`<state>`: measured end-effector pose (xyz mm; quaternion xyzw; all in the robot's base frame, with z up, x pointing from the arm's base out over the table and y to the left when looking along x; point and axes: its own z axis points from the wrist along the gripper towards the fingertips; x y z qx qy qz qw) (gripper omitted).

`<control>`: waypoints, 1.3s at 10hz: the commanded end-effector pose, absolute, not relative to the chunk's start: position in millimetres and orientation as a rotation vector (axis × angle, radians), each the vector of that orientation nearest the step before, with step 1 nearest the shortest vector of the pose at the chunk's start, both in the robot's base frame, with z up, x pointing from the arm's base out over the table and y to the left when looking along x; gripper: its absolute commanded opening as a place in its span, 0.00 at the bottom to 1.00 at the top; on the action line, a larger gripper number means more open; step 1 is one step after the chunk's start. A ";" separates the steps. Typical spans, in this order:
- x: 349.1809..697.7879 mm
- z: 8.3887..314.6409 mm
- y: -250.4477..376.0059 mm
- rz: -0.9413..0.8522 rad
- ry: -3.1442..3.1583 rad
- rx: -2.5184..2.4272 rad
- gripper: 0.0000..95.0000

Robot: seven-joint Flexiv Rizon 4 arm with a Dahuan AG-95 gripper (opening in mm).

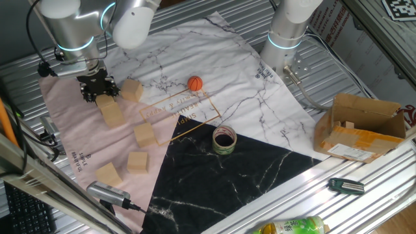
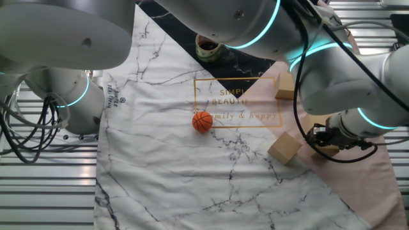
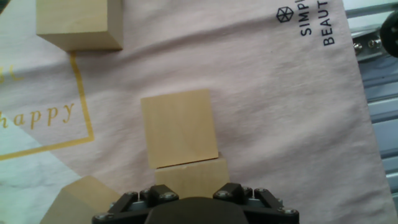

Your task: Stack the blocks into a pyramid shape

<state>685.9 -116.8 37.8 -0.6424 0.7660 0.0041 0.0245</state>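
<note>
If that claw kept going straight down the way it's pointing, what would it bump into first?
Probably the wooden block directly under the gripper, beside a second block. How close it already is, the views don't settle.

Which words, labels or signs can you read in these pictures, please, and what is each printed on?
"SIMPLE BEAUTI…" and "…mily & happy": gold print inside the gold frame on the cloth.
"SIMP… / BEAUT…": dark logo print at the cloth's pink edge, cut off.
Box label: too small.
Bottle label: blurred.
Black-and-white square marker: no words.
</note>
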 end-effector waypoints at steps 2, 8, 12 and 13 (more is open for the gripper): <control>686.0 37.4 -116.8 0.022 2.350 -2.001 0.00; 685.5 36.9 -116.9 0.020 2.387 -1.977 0.00; 683.7 35.0 -117.4 0.024 2.389 -1.971 0.00; 683.1 34.3 -117.6 0.022 2.390 -1.968 0.00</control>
